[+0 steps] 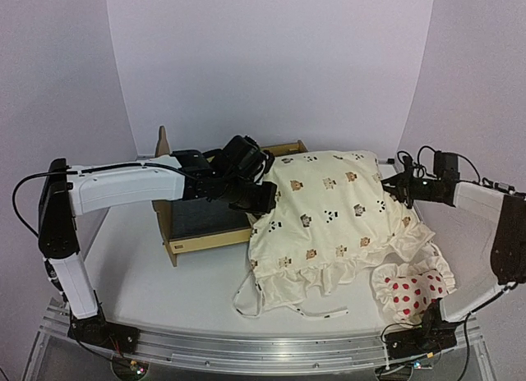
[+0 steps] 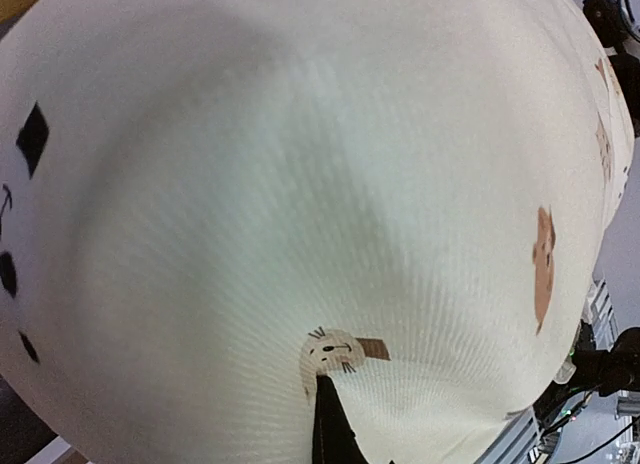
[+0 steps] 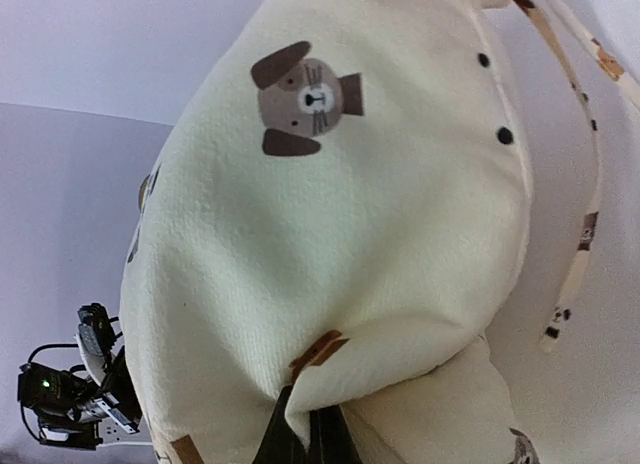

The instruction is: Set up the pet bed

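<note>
The pet bed (image 1: 205, 242), a light plywood frame with a dark felt base and a scalloped headboard, stands left of centre. A cream cover (image 1: 337, 208) with animal prints is held up between my grippers to its right, overlapping the bed's right end. On the cover's left edge my left gripper (image 1: 263, 197) is shut, and cream cloth (image 2: 300, 184) fills the left wrist view above the pinching gripper (image 2: 322, 389). My right gripper (image 1: 394, 186) is shut on the cover's right edge, where a fold of the cover (image 3: 330, 234) is caught between its closed jaws (image 3: 310, 424).
A white pillow with red dots (image 1: 411, 289) lies at the front right, partly under the cover's ruffle. Loose ties of the cover (image 1: 271, 309) trail toward the table's front edge. White walls close in the back and sides.
</note>
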You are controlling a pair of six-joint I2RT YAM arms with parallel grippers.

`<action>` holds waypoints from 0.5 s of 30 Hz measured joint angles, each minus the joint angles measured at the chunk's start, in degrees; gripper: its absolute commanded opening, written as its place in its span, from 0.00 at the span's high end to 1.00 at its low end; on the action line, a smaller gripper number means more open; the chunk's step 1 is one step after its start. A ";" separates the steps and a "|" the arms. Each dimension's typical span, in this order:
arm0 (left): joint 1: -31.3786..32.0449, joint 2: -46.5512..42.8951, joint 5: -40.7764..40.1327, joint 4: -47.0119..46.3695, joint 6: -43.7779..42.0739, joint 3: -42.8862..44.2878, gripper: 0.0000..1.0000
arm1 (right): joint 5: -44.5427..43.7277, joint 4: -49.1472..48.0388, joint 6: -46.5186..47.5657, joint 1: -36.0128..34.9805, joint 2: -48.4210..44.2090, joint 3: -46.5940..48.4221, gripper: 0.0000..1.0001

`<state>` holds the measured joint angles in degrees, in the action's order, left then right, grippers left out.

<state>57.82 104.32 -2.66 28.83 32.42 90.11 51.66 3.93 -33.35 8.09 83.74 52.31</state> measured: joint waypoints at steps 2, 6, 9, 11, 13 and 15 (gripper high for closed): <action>0.00 -1.59 -1.76 1.52 -0.52 0.68 0.98 | -3.05 2.78 -0.15 -3.20 -3.72 1.54 1.00; -0.40 -4.62 -5.92 4.49 -1.88 3.38 0.97 | -10.18 7.01 -1.30 -9.77 -6.21 7.17 1.00; -1.77 -7.28 -7.73 6.15 -2.82 4.73 0.97 | -15.01 8.50 -2.33 -14.29 -5.96 10.96 1.00; -3.80 -9.16 -8.49 7.40 -3.67 5.93 0.97 | -17.38 9.54 -2.95 -16.57 -4.63 13.89 1.00; -6.36 -10.26 -8.66 8.55 -4.40 7.76 0.97 | -19.58 10.25 -3.38 -18.75 -2.11 17.52 1.00; -9.03 -10.51 -8.70 9.30 -5.41 10.60 0.97 | -21.37 10.74 -3.69 -20.86 1.17 21.65 1.00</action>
<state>48.79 93.80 -11.37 38.13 27.01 100.71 30.29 14.67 -37.03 -12.77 84.91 73.96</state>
